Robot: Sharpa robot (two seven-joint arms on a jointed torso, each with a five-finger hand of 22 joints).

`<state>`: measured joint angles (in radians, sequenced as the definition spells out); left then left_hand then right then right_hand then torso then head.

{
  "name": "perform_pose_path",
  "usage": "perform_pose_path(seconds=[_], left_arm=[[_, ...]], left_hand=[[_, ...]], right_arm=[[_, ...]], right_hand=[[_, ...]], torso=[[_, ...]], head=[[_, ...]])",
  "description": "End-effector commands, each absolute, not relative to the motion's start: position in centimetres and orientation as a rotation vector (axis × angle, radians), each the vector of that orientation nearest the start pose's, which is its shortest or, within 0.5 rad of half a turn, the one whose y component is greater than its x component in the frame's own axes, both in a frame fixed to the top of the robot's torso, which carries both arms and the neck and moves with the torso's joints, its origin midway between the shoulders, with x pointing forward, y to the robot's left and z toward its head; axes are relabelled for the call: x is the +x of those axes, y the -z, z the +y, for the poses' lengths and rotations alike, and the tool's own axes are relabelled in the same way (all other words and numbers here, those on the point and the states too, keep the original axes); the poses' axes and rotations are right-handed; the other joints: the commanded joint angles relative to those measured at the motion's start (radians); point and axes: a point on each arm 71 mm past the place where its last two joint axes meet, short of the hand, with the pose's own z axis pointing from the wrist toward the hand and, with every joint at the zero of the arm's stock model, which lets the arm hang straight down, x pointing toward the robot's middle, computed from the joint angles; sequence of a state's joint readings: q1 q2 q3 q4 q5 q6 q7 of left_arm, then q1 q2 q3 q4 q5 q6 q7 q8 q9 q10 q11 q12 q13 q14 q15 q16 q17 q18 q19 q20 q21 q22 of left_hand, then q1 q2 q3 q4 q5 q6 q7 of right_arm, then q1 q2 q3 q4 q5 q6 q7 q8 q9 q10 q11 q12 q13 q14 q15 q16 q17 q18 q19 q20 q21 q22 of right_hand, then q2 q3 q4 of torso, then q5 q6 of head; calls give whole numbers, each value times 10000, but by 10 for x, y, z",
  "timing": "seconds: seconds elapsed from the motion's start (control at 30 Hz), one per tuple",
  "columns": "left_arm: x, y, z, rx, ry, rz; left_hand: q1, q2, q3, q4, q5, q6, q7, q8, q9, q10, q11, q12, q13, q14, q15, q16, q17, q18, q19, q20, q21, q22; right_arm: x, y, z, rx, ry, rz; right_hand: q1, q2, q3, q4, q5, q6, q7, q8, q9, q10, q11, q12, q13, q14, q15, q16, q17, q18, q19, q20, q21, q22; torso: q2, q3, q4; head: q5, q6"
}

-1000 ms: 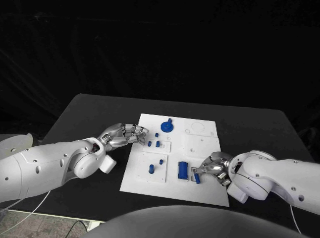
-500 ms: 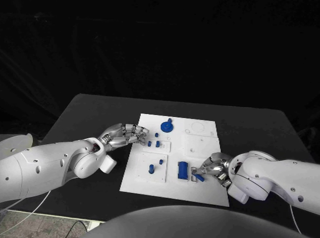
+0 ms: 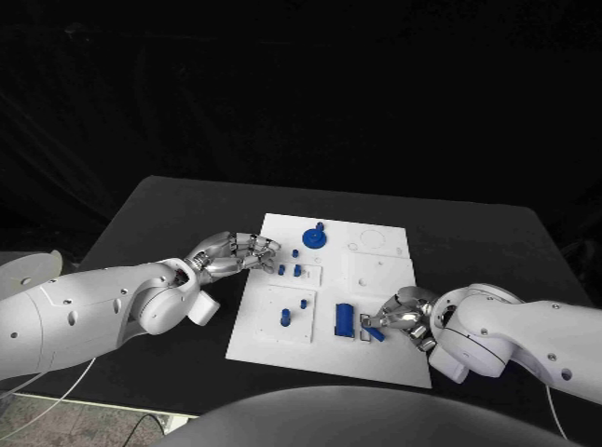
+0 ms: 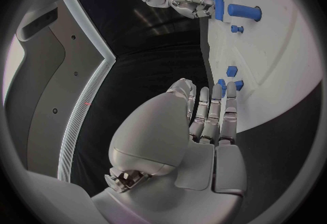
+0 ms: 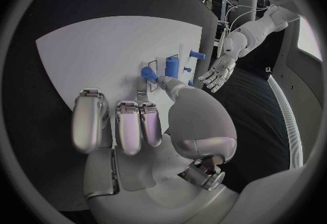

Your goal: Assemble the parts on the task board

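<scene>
- The task board (image 3: 331, 296) lies flat on the black surface (image 3: 167, 214), between the 2 hands.
- The right hand (image 3: 398, 318) is above the board's near right part. It grips a small blue part (image 5: 149, 74) between its thumb and fingers.
- Just beside that hand, toward the board's middle, lies a long blue block (image 3: 344, 319).
- The left hand (image 3: 230, 254) sits at the board's left edge, fingers together and stretched toward 2 small blue pieces (image 3: 289, 270) just past its fingertips; it holds nothing.
- A round blue part (image 3: 313, 237) stands farther off, beyond the left hand.
</scene>
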<state>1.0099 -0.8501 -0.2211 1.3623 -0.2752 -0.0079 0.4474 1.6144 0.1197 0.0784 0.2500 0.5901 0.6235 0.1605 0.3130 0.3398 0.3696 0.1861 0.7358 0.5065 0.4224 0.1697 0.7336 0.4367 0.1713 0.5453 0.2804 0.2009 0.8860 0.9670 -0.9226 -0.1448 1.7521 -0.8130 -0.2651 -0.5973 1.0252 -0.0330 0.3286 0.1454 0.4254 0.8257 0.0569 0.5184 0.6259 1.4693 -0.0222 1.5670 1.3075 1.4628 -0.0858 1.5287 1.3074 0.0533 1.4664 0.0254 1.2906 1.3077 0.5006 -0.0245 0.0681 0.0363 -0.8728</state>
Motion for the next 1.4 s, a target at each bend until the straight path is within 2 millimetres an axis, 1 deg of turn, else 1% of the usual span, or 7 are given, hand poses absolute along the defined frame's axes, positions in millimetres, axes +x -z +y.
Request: perform_pose_path(seconds=[0.03, 0.23, 0.47, 0.57, 0.97, 1.2, 1.4], left_arm=[[423, 331, 242, -9534, 15156, 18995], [423, 331, 242, -9544, 15158, 19031], [422, 332, 242, -9554, 15157, 19060], [422, 332, 243, -9563, 15145, 19072], [422, 332, 243, -9580, 15136, 19115], [422, 332, 243, -9597, 15110, 19156], [422, 332, 244, -9612, 15085, 19181]], left_hand=[[94, -39, 61, 15, 58, 16, 65, 36, -10, 36, 33, 12, -15, -10, 53, 59, -14, -47, -13, -43, -41, 19], [93, -37, 66, 15, 58, 16, 65, 36, -11, 37, 34, 11, -18, -6, 56, 61, -15, -47, -13, -44, -41, 21], [93, -36, 70, 14, 58, 16, 65, 37, -11, 37, 34, 11, -20, -3, 59, 63, -15, -47, -14, -44, -41, 23], [92, -31, 82, 13, 60, 16, 66, 38, -11, 39, 35, 10, -26, 5, 64, 68, -17, -47, -14, -44, -40, 28], [92, -31, 82, 13, 60, 16, 66, 38, -11, 39, 35, 10, -26, 5, 64, 68, -17, -47, -14, -44, -40, 28], [92, -20, 109, 9, 66, 19, 66, 41, -11, 44, 41, 10, -39, 20, 71, 76, -20, -50, -15, -45, -38, 39], [92, -16, 119, 7, 68, 19, 69, 42, -11, 47, 41, 11, -44, 26, 74, 80, -21, -50, -15, -45, -37, 43]], right_arm=[[349, 330, -202, 7092, -4764, 24945], [349, 330, -202, 7032, -4786, 25005], [349, 330, -201, 7060, -4866, 24929], [348, 329, -201, 7121, -4931, 24833], [348, 325, -203, 7434, -5203, 24489], [348, 323, -205, 7597, -5255, 24394], [350, 318, -206, 7410, -5378, 23848]], right_hand=[[-77, 0, 13, 51, -52, 108, 5, 29, 24, 1015, 49, 38, 2633, 888, 55, -22, 1648, 90, 157, 45, -33, 1788], [-5, 11, -2, -20, -34, 380, -134, 380, 278, 1015, -60, 38, 2633, 905, -24, 15, 1725, 82, 186, -9, 18, 1809], [24, 22, 22, -56, 243, 532, -367, 1107, 966, 1015, -273, 38, 2633, 918, -196, 46, 1784, 71, 223, -177, 68, 1832], [16, 33, 61, -45, 359, 544, -421, 1284, 1161, 1015, -321, 38, 2633, 923, -243, 57, 1806, 63, 235, -215, 90, 1841], [2, 41, 103, -28, 473, 524, -451, 1379, 1289, 1015, -353, 38, 2633, 931, -271, 75, 1844, 56, 249, -244, 116, 1850], [-24, 47, 108, -3, 493, 519, -452, 1398, 1317, 1015, -357, 38, 2633, 934, -277, 81, 1858, 51, 257, -252, 137, 1856], [-37, 35, 118, 6, 521, 482, -456, 1408, 1352, 1015, -362, 38, 2633, 927, -284, 66, 1820, 54, 255, -260, 122, 1852]], torso=[[0, 1, -5], [3, -3, -5], [4, -1, 0], [3, 0, -1], [4, -3, 0], [3, 0, -2], [-5, -1, 1]], head=[[3, 2], [-11, 2], [14, 2], [15, 2], [24, 2], [62, 2], [51, 2]])
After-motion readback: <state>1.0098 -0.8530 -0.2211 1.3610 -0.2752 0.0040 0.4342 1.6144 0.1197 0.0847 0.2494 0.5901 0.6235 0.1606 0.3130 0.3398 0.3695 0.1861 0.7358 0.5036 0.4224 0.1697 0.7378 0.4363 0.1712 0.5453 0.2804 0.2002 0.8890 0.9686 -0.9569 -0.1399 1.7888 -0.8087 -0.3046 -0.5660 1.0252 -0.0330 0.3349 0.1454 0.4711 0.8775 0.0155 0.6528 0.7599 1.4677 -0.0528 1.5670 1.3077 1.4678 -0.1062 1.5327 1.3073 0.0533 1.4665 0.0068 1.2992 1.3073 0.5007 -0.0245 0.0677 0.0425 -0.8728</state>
